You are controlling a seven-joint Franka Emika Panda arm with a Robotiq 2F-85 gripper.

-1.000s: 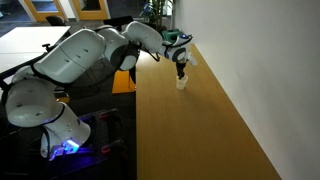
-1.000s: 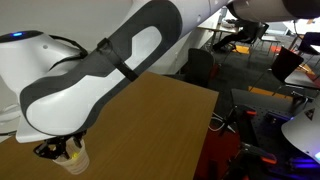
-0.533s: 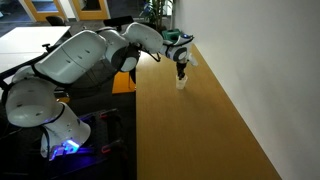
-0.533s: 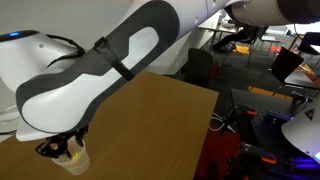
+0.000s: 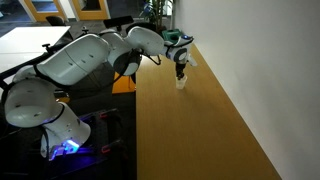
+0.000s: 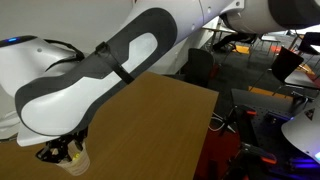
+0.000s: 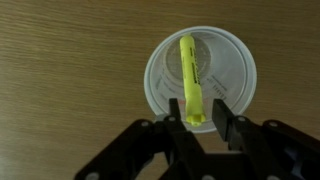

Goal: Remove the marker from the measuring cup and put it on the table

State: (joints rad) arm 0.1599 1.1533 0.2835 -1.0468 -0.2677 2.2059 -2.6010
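In the wrist view the yellow marker (image 7: 188,70) leans inside the translucent whitish measuring cup (image 7: 232,72), which stands upright on the brown wooden table (image 7: 70,60). My gripper (image 7: 200,112) is right above the cup with its two fingers on either side of the marker's upper end. The left finger is close against the marker and a gap shows at the right finger, so the jaws are open. In both exterior views the gripper (image 5: 181,68) (image 6: 60,152) hangs just over the cup (image 5: 181,84) (image 6: 76,162). The marker is too small to make out in the first, but its yellow shows inside the cup in the second.
The long table (image 5: 190,130) runs beside a white wall (image 5: 260,70), and the cup stands near its far end. The arm's large white links (image 6: 110,80) lie over the table edge. Chairs and equipment (image 6: 270,110) stand on the floor beyond.
The arm's upper links have shifted slightly. The gripper stays over the cup, perhaps a little lower. The cup and marker have not moved.
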